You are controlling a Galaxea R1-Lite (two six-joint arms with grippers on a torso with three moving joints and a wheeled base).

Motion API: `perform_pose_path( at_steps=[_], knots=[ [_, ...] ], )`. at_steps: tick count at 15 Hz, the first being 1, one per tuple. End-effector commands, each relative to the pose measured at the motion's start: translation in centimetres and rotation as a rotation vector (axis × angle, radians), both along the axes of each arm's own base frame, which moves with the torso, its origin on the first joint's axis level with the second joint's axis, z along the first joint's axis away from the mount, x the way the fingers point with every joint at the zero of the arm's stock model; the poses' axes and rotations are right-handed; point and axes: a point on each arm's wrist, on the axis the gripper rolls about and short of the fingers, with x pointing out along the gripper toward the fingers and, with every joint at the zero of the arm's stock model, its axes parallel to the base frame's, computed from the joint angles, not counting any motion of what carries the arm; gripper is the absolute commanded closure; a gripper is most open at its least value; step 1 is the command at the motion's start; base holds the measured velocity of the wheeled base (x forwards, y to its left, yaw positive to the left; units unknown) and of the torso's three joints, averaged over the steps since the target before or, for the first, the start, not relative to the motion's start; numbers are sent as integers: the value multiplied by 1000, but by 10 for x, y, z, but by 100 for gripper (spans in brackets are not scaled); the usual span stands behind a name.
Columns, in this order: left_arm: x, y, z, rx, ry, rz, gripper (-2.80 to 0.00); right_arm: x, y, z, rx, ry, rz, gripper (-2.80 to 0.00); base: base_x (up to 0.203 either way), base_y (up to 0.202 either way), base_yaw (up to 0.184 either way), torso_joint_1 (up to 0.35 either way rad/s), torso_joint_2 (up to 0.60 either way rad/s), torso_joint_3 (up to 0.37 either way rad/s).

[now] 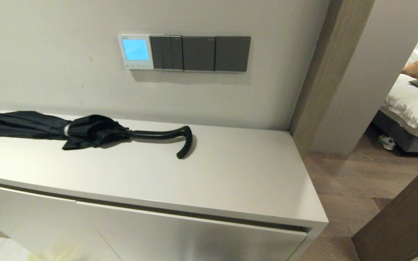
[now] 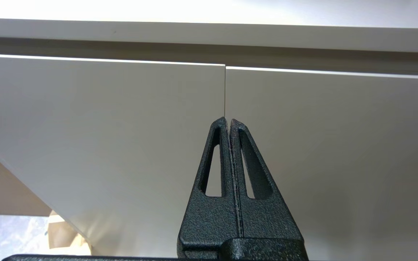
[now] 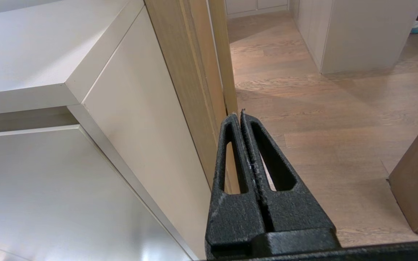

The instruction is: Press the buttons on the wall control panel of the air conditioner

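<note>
The air conditioner's wall control panel (image 1: pixel 135 51) is a small white thermostat with a glowing light-blue screen, on the wall above the cabinet. Its tiny pale buttons (image 1: pixel 135 66) run along its bottom strip. Neither arm shows in the head view. My left gripper (image 2: pixel 228 120) is shut and empty, low in front of the cabinet doors. My right gripper (image 3: pixel 239 115) is shut and empty, low beside the cabinet's right end, near the wooden door frame.
Dark grey rocker switch plates (image 1: pixel 200 53) sit right of the thermostat. A folded black umbrella (image 1: pixel 82 131) with a hooked handle lies on the white cabinet top (image 1: pixel 230 174). A wooden door frame (image 1: pixel 325 72) and a bedroom lie to the right.
</note>
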Motion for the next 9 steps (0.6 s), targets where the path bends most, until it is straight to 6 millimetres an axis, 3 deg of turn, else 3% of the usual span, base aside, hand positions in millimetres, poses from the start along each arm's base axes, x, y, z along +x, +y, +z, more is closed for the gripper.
perform_pose_path(
  at_steps=[1, 9],
  knots=[
    [0, 0, 0, -1, 1, 0, 0, 0, 0, 0, 0, 2, 0, 0, 0, 0, 0, 0, 0, 0],
    [0, 0, 0, -1, 1, 0, 0, 0, 0, 0, 5, 1, 0, 0, 0, 0, 0, 0, 0, 0]
  ],
)
